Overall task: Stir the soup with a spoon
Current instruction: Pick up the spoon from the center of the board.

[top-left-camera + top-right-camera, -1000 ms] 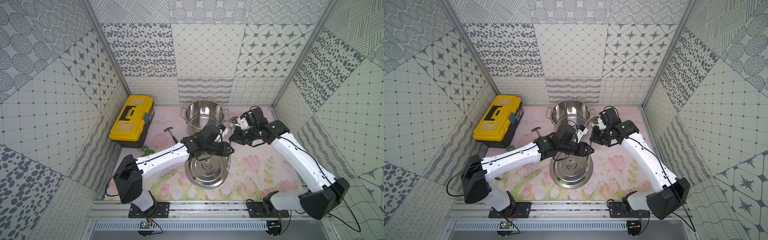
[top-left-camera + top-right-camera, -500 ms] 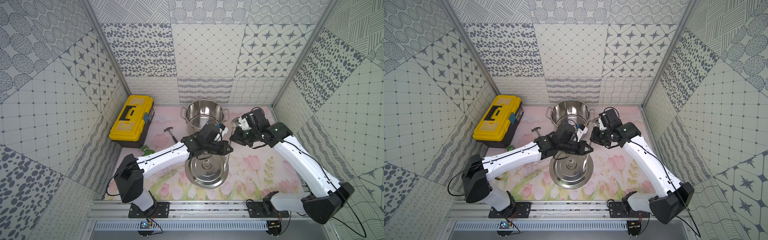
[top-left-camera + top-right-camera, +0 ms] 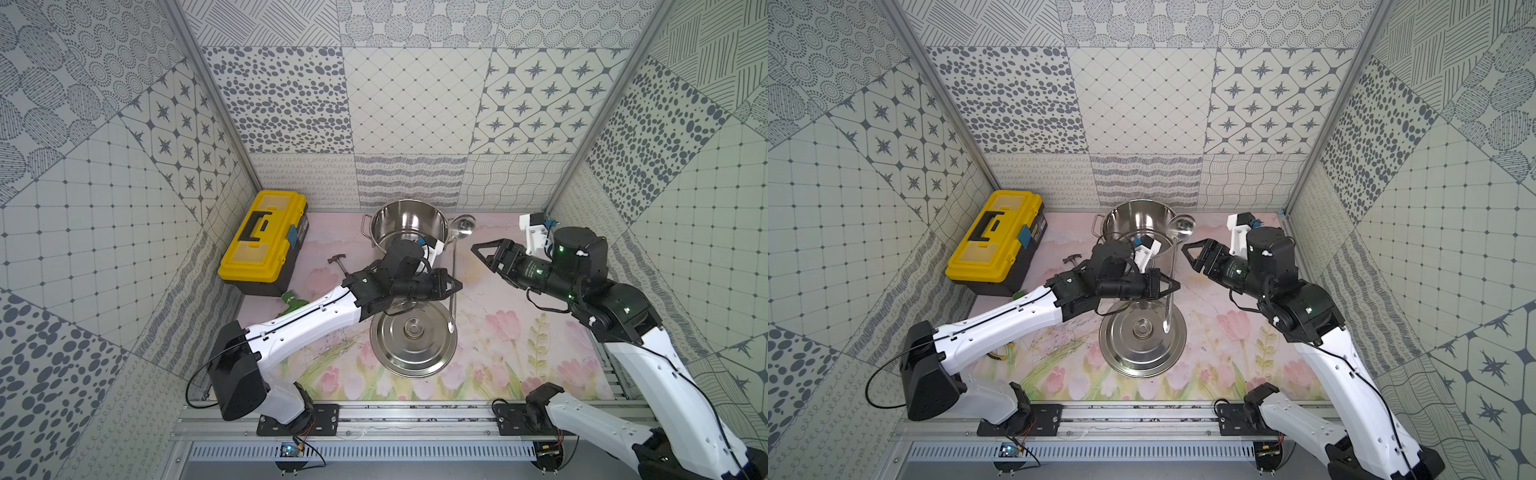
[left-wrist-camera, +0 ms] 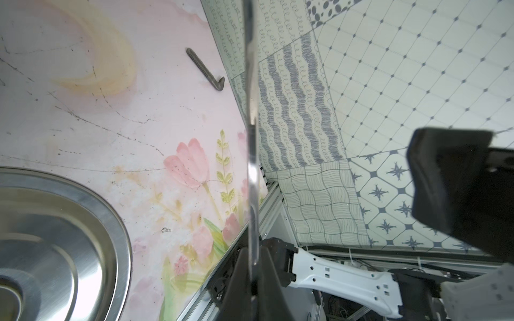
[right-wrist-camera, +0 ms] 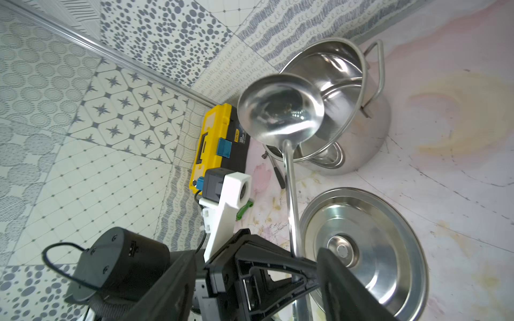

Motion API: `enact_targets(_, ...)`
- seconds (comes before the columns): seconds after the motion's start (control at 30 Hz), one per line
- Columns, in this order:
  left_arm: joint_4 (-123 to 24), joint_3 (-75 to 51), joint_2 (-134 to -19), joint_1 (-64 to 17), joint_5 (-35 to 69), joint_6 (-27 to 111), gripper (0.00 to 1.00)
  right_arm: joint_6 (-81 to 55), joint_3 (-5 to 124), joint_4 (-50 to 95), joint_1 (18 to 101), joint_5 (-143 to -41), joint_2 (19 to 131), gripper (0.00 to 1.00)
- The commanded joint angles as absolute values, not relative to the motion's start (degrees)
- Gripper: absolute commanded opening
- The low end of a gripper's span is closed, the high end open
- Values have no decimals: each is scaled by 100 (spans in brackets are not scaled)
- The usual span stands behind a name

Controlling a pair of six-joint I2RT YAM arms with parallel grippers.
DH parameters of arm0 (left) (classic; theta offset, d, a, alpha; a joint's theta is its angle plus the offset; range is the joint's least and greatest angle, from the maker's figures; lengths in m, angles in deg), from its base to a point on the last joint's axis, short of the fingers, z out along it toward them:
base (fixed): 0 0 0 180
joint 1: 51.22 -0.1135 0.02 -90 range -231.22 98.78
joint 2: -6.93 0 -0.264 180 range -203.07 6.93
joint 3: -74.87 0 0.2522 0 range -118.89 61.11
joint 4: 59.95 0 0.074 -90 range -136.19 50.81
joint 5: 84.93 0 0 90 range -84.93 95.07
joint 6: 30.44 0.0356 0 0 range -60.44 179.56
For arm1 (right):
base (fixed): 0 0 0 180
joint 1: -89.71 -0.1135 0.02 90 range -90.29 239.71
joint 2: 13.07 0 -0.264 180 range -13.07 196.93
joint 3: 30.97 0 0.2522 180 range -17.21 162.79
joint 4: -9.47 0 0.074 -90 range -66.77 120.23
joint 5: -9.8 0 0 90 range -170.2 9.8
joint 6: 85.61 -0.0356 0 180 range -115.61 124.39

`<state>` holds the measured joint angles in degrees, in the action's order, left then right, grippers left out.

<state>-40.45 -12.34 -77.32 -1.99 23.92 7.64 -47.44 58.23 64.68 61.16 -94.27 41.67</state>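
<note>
While the left gripper (image 3: 455, 286) now clamps the ladle (image 3: 454, 257) handle alone, the right gripper (image 3: 484, 258) has released and backed off, jaws wide; bowl possibly touching stockpot (image 3: 407, 220) rim.

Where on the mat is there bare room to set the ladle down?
Bare mat lies between the lid and the right arm. Crowded between toolbox, pot and lid: the hammer and left arm fill it.

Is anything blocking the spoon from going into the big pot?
No, nothing visible. The pot is open; its lid lies on the mat nearer the robot. The left fingers hold the spoon by its handle, its bowl just beside the pot's rim.
</note>
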Motion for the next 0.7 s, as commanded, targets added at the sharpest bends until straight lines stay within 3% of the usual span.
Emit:
enact_targets(0.0, -5962, -1142, -7507, -332, 1723, -664, 0, -5472, 5110, 4895, 6102, -10089, 4097, 62)
enact_targets(0.2, -6967, -1150, -7523, -437, 1345, -1659, 0, -5916, 4645, 3862, 5760, -10387, 4168, 51)
enact_targets(0.67, -7888, -282, -7024, -666, 710, -2454, 0, -6226, 4571, 3412, 5385, -10377, 4299, 52)
